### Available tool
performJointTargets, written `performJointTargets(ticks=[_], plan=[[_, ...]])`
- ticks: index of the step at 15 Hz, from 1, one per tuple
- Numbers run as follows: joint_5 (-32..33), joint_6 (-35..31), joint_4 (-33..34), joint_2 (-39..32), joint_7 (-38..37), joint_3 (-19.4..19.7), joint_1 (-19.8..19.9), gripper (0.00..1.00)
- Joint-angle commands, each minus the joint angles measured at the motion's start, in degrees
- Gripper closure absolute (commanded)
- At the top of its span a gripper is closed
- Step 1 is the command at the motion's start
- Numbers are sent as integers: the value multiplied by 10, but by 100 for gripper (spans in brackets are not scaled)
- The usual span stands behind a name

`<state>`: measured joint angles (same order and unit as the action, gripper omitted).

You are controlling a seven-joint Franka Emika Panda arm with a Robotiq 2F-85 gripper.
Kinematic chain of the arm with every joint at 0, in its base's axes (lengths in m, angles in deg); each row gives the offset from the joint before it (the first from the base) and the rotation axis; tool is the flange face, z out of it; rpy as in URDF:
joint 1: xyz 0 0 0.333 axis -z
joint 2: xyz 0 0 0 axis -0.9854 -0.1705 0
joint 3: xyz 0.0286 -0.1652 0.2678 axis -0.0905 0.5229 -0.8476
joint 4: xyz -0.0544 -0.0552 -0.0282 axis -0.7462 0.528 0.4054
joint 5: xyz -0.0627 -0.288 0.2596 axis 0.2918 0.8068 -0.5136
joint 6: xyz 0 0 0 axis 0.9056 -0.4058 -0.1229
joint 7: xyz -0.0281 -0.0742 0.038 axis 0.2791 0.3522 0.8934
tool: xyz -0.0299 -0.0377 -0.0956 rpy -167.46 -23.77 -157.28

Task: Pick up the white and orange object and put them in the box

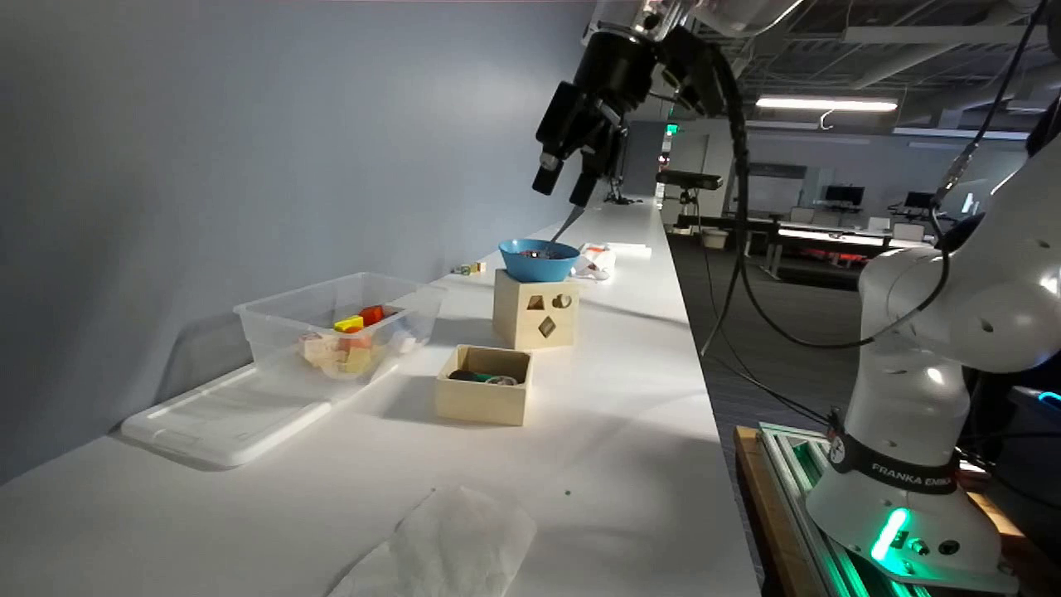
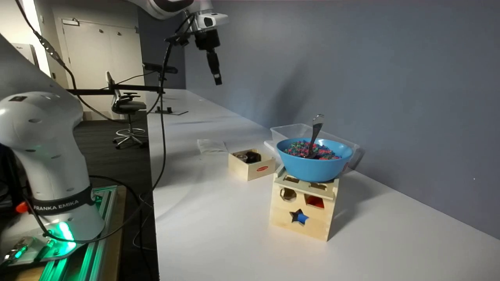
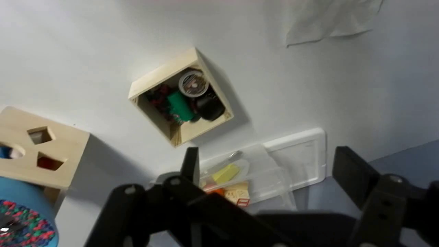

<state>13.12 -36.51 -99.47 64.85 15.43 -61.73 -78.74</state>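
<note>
Jaws: spread wide, nothing held, suspended high above the tabletop [image 1: 613,398]. In the wrist view the clear bin [image 1: 282,333] is seen in the gap between the fingertips [image 3: 352,174], well below them. The orange object [image 1: 372,314] is found in this bin, next to a yellow piece [image 1: 348,324]; in the wrist view it appears to be partly hidden by the jaws. The white object is not identified with certainty. The tan box [image 1: 481,402] is located below the jaws and out past the fingertips in the wrist view; a pale-rimmed round item [image 3: 193,84], a green block [image 3: 180,105] and a dark item [image 3: 210,107] are contained in it.

Step in hand, as judged: approach to the orange object. Descent is best made straight down inside the bin's rim; if a side is caught, the bin may be dragged. The orange object alone should be straddled, the yellow piece left out of the grip. The blue bowl [image 2: 312,168], left of the jaws in the wrist view, should be given clearance.
</note>
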Motion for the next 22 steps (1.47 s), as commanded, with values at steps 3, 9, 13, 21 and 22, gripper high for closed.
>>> performJointTargets(ticks=[3, 9, 13, 21, 22], plan=[[89, -60, 33, -60, 3, 25, 59, 0], [199, -46, 124, -158, 12, 45, 88, 0], [189, -60, 109, -153, 16, 61, 73, 0], [188, -97, 104, -157, 32, 65, 68, 0], [189, -161, 95, -161, 61, 76, 63, 0]])
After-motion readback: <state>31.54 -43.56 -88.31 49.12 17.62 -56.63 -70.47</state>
